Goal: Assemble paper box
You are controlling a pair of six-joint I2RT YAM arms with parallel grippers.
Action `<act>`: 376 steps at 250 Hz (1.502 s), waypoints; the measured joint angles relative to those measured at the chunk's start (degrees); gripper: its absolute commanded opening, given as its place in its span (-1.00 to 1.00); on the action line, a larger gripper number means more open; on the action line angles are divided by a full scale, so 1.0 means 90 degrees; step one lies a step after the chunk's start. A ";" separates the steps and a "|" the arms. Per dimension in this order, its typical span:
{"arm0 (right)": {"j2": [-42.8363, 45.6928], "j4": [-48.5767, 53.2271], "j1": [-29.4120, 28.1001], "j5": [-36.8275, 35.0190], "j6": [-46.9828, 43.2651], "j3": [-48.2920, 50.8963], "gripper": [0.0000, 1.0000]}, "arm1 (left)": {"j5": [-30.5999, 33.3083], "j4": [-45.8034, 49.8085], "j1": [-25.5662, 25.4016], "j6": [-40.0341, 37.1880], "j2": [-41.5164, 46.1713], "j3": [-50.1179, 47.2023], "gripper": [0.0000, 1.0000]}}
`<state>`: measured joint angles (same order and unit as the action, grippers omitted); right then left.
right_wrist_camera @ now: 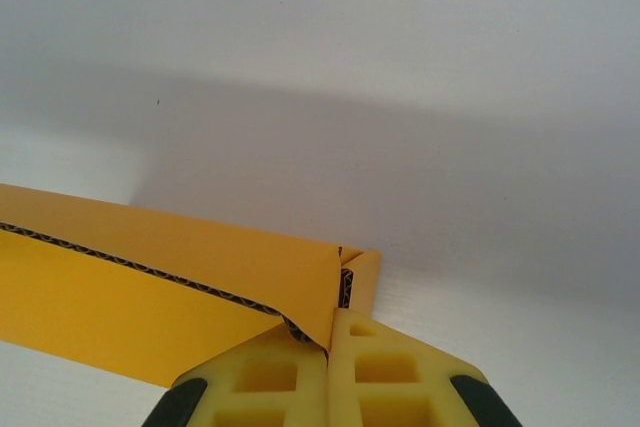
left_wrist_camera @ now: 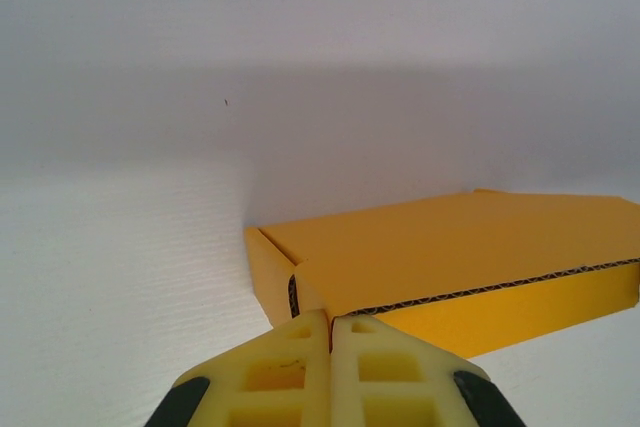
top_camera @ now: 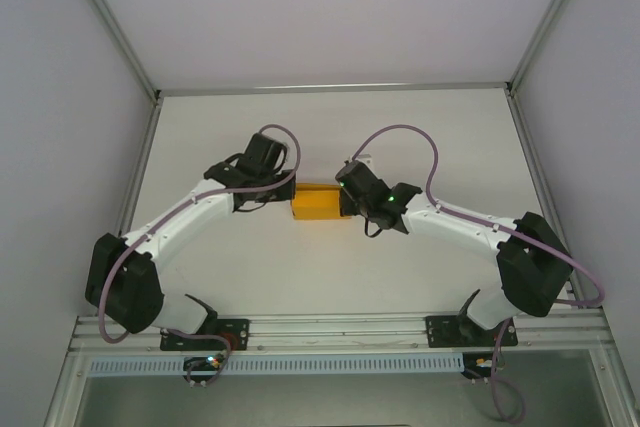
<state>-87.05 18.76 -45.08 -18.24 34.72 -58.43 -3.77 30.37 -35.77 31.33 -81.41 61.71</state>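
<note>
progress looks late: the paper box (top_camera: 318, 201) lies in the middle of the top view as a low, closed rectangle between the two arms, with no flaps spread flat around it. the walls are up and the lid is folded over. what is left, judging from the wrist views, is the seating of the lid. in the left wrist view its raw corrugated edge runs along the front, in the lower right of the frame, and a small gap shows at the near corner. in the right wrist view the lid's corner sits a little proud of the end wall, near the lower centre of the frame, so the last tuck or press seems not yet done.

the left gripper (top_camera: 283, 194) has its fingers closed together, tips against the box's left end. the right gripper (top_camera: 350, 203) is likewise closed, tips at the opposite corner. whether either pinches a sliver of card cannot be told.

the table (top_camera: 300, 277) is plain matte white, faintly ribbed up close, and bare apart from the box and the arms. white walls (top_camera: 320, 7) enclose it at the back and both sides, joined by thin metal edges, and an aluminium rail (top_camera: 330, 332) crosses the bottom of the frame where the arm bases are bolted.
</note>
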 measured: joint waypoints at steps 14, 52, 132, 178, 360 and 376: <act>0.0036 -0.0112 -0.0024 -0.0063 -0.0027 0.0092 -1.00 | 0.0131 -0.0073 -0.0080 -0.0002 0.0015 -0.0058 -1.00; 0.0304 -0.0741 -0.0117 -0.0211 -0.0240 0.0636 -1.00 | 0.0578 -0.0306 -0.0393 -0.0010 0.0102 -0.0359 -1.00; 0.0549 -0.1603 -0.0163 -0.0260 -0.0505 0.1258 -0.88 | 0.1018 -0.0928 -0.0729 -0.0151 0.0253 -0.1105 -1.00; 0.0561 -0.1263 -0.0155 -0.0131 -0.0568 0.1105 -0.43 | 0.1052 -0.0930 -0.0729 -0.0175 0.0240 -0.1032 -1.00; 0.0838 -0.0369 0.0874 0.1197 -0.0376 0.0177 0.40 | 0.0894 -0.0661 -0.0738 -0.0294 0.0134 -0.0804 -0.94; 0.0605 -0.0359 0.0920 0.1197 -0.0282 0.0175 0.37 | 0.0886 -0.0661 -0.0738 -0.0299 0.0134 -0.0804 -0.90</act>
<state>-81.60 15.53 -36.80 -7.46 32.18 -56.86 4.21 24.43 -42.41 28.64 -80.20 54.48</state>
